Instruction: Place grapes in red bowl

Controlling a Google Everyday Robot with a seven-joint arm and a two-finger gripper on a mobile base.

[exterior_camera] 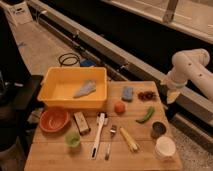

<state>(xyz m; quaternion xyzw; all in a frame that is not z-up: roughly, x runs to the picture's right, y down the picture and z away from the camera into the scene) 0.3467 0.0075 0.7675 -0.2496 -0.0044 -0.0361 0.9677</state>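
Observation:
The grapes (147,95), a small dark reddish-purple cluster, lie on the wooden table (60,159) near its far right edge. The red bowl (53,120) sits at the table's left side, in front of the yellow tub. My gripper (171,96) hangs from the white arm at the right, just beyond the table's right edge and to the right of the grapes, apart from them.
A yellow tub (76,88) holds a grey cloth (84,89). On the table are a blue sponge (127,93), an orange-red round fruit (119,107), a green pepper (146,115), a green cup (73,139), a white brush (98,134), a fork (110,142), a banana (129,139), a dark can (158,130) and a white cup (164,148).

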